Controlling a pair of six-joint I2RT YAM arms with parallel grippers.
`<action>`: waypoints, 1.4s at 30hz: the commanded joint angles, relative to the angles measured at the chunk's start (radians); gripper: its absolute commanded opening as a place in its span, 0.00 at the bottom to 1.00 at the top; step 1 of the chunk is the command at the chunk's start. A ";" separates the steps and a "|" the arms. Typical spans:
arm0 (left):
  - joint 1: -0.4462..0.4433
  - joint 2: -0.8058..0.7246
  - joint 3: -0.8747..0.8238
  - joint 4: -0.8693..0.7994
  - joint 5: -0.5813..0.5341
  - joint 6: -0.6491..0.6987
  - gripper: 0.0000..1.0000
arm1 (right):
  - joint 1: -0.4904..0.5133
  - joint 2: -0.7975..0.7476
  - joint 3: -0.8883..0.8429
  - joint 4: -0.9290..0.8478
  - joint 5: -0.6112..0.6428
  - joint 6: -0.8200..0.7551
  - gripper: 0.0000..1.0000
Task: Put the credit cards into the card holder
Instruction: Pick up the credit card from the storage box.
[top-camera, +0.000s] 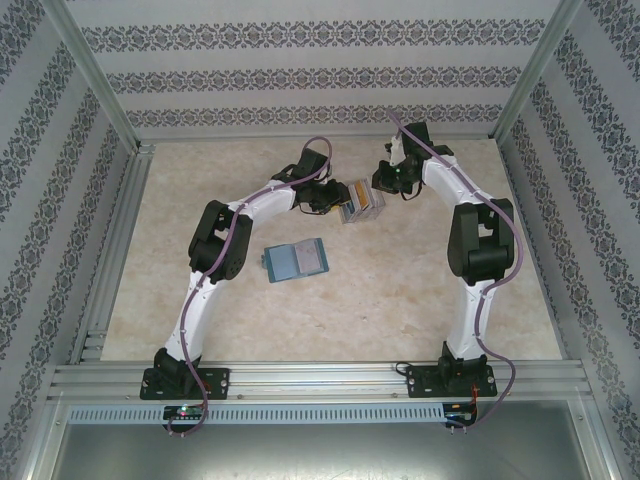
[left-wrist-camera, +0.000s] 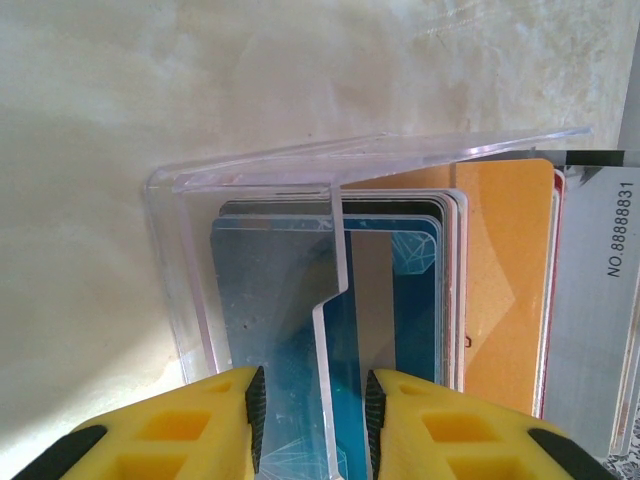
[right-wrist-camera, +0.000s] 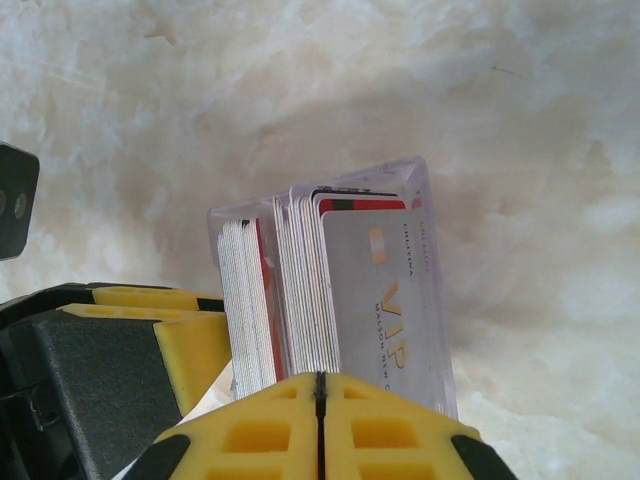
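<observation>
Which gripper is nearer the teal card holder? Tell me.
Left. The left gripper sits just beyond the card holder; the right gripper is farther off to its right.

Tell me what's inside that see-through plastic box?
The clear plastic box holds thin plastic cards: a blue card, an orange card, a silver VIP card. Yellow gripper fingers cover their near ends; the count is hidden.

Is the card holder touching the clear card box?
Apart. Top view shows bare tabletop between the card holder and the clear card box.

One card holder (top-camera: 297, 260), one clear case (left-wrist-camera: 300, 165), and a tight stack of credit cards (left-wrist-camera: 505, 280) too many to count.
</observation>
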 joint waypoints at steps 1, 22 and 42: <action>-0.030 0.003 -0.019 0.007 0.023 0.001 0.35 | -0.013 -0.019 0.007 -0.021 0.027 -0.012 0.19; -0.029 0.005 -0.023 0.007 0.026 0.002 0.35 | 0.036 0.106 0.095 -0.064 0.006 -0.020 0.47; -0.030 0.012 -0.029 0.019 0.034 -0.009 0.35 | 0.043 0.023 0.067 -0.054 0.008 -0.013 0.41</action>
